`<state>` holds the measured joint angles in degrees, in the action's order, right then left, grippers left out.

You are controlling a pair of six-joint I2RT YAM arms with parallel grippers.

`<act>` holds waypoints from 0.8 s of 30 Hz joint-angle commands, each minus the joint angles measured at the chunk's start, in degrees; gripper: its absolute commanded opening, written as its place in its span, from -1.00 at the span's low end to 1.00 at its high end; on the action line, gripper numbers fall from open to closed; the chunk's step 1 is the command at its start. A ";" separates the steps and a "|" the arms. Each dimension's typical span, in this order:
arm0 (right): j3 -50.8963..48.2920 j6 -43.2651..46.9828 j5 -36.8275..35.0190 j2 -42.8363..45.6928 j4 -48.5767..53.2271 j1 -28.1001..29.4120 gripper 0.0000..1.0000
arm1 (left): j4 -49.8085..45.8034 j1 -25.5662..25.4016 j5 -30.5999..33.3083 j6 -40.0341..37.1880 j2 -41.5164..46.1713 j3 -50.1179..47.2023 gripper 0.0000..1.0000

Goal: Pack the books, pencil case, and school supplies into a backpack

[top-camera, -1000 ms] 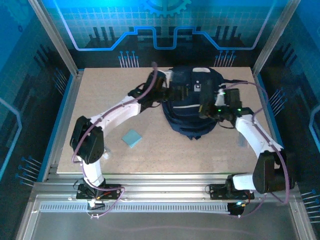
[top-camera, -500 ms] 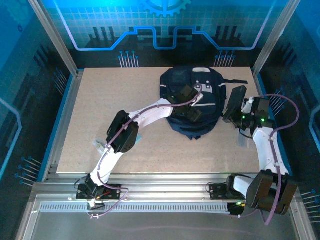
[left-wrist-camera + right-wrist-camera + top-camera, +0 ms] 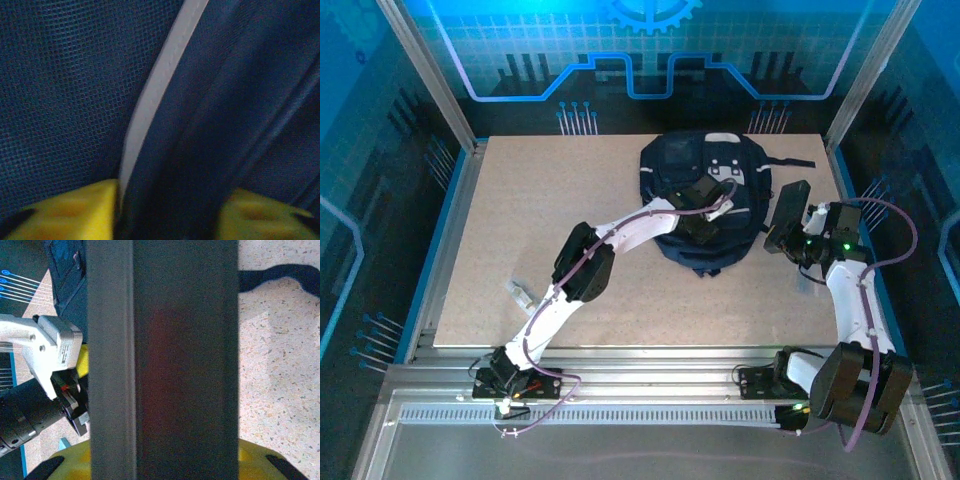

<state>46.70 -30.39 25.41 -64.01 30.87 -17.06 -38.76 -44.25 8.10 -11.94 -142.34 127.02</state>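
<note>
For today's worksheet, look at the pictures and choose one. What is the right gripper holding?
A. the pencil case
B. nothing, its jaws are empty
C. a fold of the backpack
A: the right gripper is closed on the long black pencil case, which it holds just right of the backpack.

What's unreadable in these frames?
Inside of large navy fabric backpack: top view, covered by its fabric and left arm.
Left jaws' hold: left wrist view, blurred, cut by bottom edge.
Long black rectangular case's ends: right wrist view, cut top and bottom.
Small pale item on table: top view, too small.
</note>
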 commanded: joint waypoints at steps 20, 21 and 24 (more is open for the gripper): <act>4.02 0.25 5.99 1.00 -1.06 -2.59 -0.99 | 0.56 11.58 -25.73 25.51 15.49 -0.74 -1.00; 2.87 -0.18 7.32 0.46 -2.09 -1.78 -0.99 | 0.82 11.97 -26.99 26.62 15.68 -0.41 -1.00; 2.33 -1.47 9.25 -1.93 -4.82 2.73 -0.98 | 0.82 12.10 -29.26 28.76 15.56 1.17 -1.00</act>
<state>49.69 -30.63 29.39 -64.23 30.33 -17.76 -38.44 -32.10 -15.18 9.98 -130.04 125.84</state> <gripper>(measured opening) 0.308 0.028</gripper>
